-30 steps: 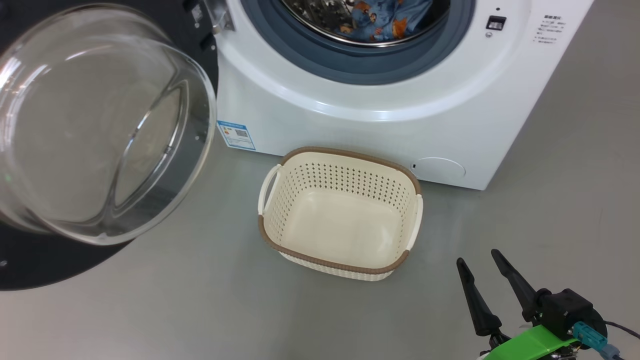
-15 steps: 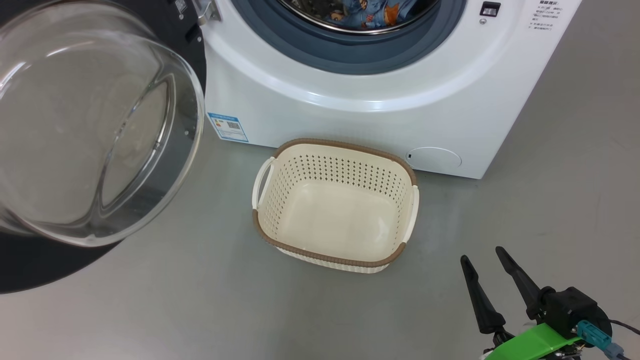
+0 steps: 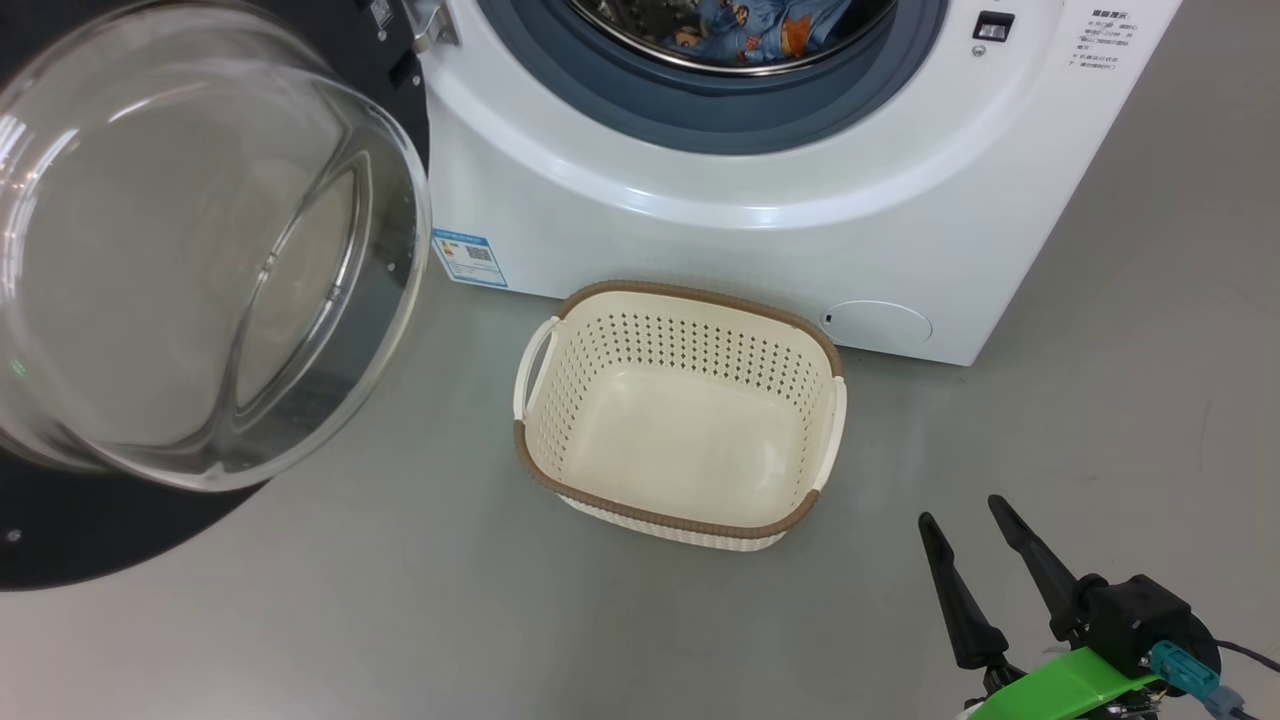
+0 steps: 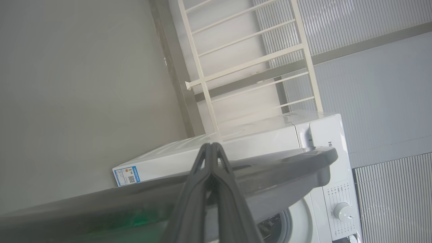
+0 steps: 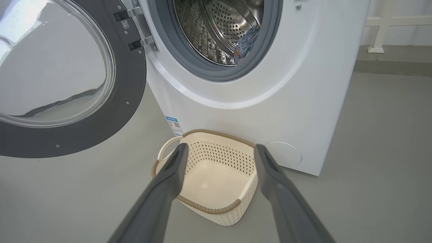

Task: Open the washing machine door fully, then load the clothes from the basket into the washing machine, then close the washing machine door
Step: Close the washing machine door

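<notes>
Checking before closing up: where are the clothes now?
The clothes lie in the washing machine drum, top centre of the head view, behind the gasket; the basket below is empty.

The washing machine shell is smooth, glossy white; the washing machine door is clear shiny glass in a black rim; the drum perforated bright steel; the gasket matt rubber; the basket matt cream plastic, brown woven-look rim; the clothes soft printed cloth; the floor smooth matt grey.
</notes>
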